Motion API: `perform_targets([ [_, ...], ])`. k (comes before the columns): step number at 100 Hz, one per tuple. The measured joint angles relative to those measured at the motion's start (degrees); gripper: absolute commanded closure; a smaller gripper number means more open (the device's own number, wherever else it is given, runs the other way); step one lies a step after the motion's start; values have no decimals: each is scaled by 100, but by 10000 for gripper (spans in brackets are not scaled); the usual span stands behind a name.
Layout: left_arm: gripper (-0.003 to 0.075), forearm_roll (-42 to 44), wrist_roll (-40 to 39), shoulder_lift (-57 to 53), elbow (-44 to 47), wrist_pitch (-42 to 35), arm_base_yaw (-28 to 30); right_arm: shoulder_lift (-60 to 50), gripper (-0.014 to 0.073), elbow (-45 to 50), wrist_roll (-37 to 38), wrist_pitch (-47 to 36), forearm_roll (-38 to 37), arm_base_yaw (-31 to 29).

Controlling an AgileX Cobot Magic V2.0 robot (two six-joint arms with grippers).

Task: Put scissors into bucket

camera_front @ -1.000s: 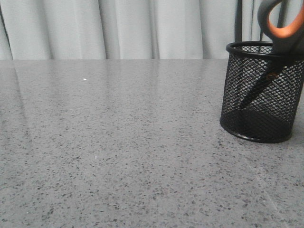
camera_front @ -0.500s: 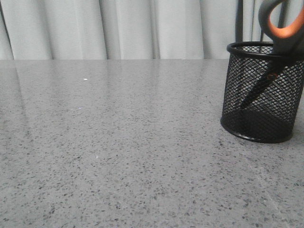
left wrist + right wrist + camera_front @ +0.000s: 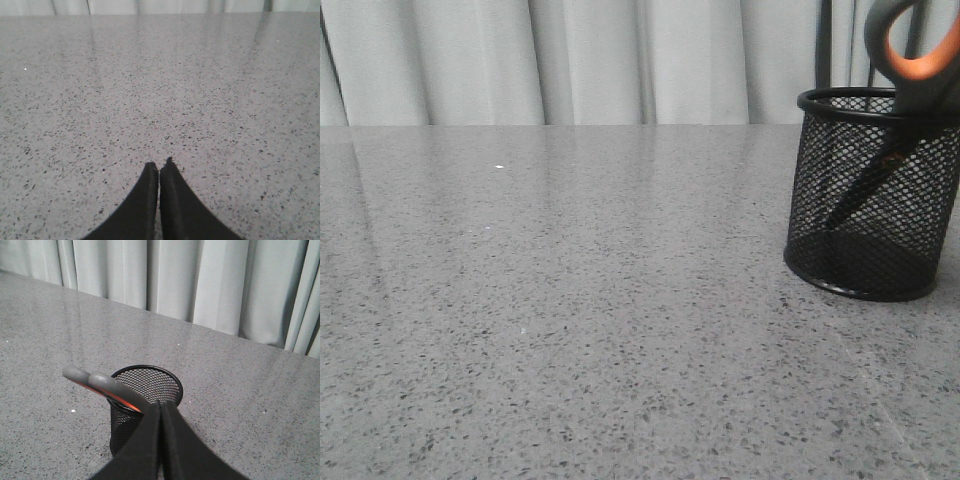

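The black wire-mesh bucket (image 3: 930,210) stands upright at the right of the table. The scissors (image 3: 920,92) stand in it, leaning right. Their grey, orange-lined handles stick out above the rim and their dark blades show through the mesh. In the right wrist view my right gripper (image 3: 160,406) is shut and hangs beside the bucket (image 3: 122,432). The scissors' handles (image 3: 107,385) rise beside its tips, and contact is not visible. My left gripper (image 3: 160,164) is shut and empty over bare table. Neither gripper shows in the front view.
The grey speckled tabletop (image 3: 570,300) runs back to pale curtains (image 3: 620,60). A dark upright post (image 3: 822,45) stands behind the bucket. The bucket is close to the right edge of the front view.
Nothing has moved.
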Motion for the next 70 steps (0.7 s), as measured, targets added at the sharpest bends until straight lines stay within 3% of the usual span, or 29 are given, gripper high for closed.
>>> perform_targets([
  [70, 740, 1, 0, -66, 0, 23, 0, -9, 643, 207, 0, -4, -136, -49],
])
